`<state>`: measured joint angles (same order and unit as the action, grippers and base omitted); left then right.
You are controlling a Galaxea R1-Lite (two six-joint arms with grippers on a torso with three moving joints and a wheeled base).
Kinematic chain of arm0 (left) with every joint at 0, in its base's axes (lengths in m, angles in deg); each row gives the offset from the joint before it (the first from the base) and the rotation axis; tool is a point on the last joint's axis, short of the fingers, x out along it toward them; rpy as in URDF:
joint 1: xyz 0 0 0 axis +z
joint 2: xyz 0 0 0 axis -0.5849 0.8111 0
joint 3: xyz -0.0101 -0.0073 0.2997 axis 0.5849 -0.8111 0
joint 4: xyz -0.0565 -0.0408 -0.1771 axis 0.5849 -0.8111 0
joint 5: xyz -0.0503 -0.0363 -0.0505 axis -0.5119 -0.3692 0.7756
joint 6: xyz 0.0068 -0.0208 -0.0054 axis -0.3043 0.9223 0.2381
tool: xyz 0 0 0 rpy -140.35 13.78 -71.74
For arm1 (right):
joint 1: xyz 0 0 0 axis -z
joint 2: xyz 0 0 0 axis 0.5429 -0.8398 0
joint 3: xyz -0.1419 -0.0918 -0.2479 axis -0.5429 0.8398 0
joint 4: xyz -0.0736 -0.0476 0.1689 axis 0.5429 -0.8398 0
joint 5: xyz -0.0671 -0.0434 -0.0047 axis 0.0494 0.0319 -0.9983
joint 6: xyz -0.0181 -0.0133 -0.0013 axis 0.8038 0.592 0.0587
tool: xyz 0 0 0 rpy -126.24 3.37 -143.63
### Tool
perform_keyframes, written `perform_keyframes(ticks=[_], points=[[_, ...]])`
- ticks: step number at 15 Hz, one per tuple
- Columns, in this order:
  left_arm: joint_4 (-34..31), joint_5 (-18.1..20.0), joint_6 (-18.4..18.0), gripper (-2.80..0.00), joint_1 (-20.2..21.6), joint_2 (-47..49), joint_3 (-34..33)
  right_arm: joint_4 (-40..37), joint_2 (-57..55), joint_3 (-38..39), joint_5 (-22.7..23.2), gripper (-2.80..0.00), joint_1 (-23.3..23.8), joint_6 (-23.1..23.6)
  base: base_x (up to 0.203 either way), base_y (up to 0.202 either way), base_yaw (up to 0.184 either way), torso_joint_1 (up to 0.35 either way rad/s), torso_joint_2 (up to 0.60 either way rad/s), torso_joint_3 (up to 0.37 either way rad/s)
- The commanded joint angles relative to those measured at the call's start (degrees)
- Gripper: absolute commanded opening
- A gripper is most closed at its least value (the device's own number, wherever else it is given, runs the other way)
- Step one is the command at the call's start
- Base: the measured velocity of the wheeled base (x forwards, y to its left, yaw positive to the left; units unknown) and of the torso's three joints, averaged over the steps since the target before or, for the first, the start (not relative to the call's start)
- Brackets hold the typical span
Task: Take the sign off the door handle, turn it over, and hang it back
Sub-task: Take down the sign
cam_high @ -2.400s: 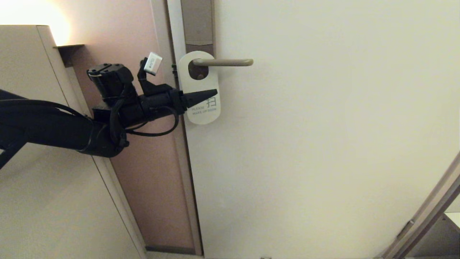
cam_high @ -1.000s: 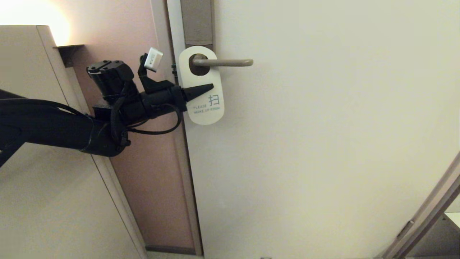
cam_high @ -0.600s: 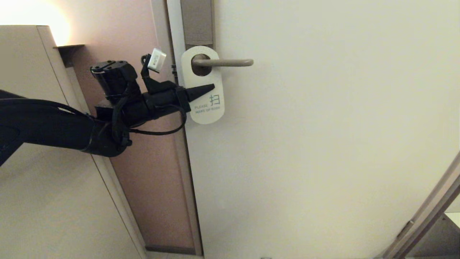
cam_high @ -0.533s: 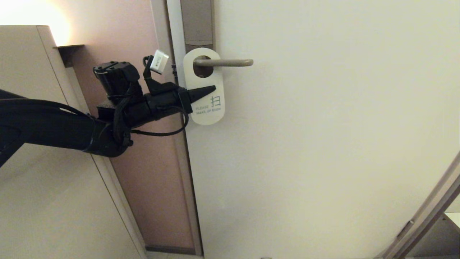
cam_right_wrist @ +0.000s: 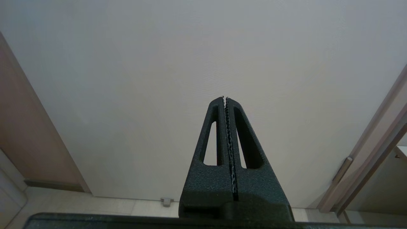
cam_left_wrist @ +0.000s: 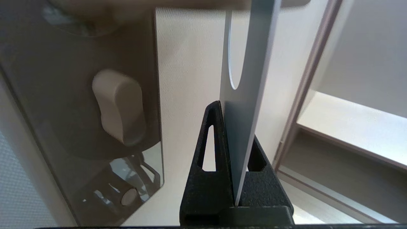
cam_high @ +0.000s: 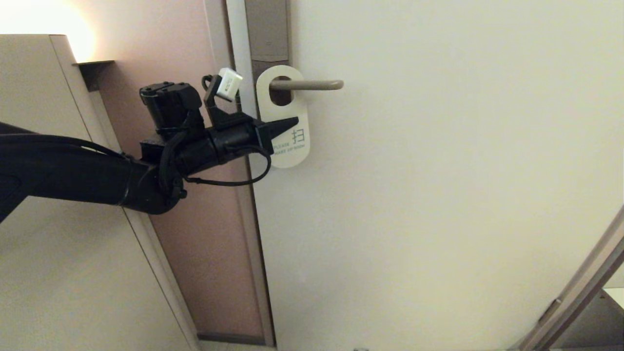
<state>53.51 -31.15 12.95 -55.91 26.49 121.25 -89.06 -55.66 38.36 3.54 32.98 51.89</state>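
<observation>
Head view – sign: the sign [cam_high: 285,124] hangs with its oval hole around the door handle [cam_high: 306,85], white "MAKE UP ROOM" face outward, partway along the lever from the lock plate [cam_high: 267,34].
Head view – left gripper: the left gripper [cam_high: 291,122] reaches in from the door's edge and is clamped on the sign's middle, below the hole.
Head view – step in hand: judging by this, the sign is being taken off – it is gripped but not yet clear of the lever.
Head view – next move: the sign has to slide along toward the lever's rounded free end with the hole's rim kept from catching, and only then be turned over.
Left wrist view – grip: the sign [cam_left_wrist: 246,95] shows edge-on, pinched between the two black fingers [cam_left_wrist: 210,133] – thin and flat, so I judge it could twist in the grip.
Left wrist view – hard to make out: the handle is only a blur at the frame's upper edge, and where the hole's rim meets it is cut off; a pale thumb-turn [cam_left_wrist: 118,106] sits on the lock plate beside.
Right wrist view – right gripper: the right gripper [cam_right_wrist: 225,99] is pressed together on nothing, facing the plain door [cam_right_wrist: 159,79].
Hidden: the sign's other face shows in no view, and the right arm is out of the head view.
</observation>
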Motion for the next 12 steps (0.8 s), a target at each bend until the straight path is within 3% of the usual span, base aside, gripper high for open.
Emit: perform_keyframes(ticks=[1, 5, 8, 12], points=[[0.1, -0.6, 0.1, -2.8, -0.2, -1.4, 0.0, 0.0, 0.0, 0.0, 0.0, -2.8, 0.0, 0.0, 0.0, 0.0, 0.0, 0.0, 0.0, 0.0], [-2.8, -2.7, -0.8, -2.8, -0.7, -4.3, -0.2, 0.0, 0.0, 0.0, 0.0, -2.8, 0.0, 0.0, 0.0, 0.0, 0.0, 0.0, 0.0, 0.0], [-7.0, -7.5, -4.7, -2.8, -2.2, -5.6, -0.6, 0.0, 0.0, 0.0, 0.0, -2.8, 0.0, 0.0, 0.0, 0.0, 0.0, 0.0, 0.0, 0.0], [-8.4, -13.8, -6.7, -2.8, -4.7, -5.6, -0.5, 0.0, 0.0, 0.0, 0.0, -2.8, 0.0, 0.0, 0.0, 0.0, 0.0, 0.0, 0.0, 0.0]])
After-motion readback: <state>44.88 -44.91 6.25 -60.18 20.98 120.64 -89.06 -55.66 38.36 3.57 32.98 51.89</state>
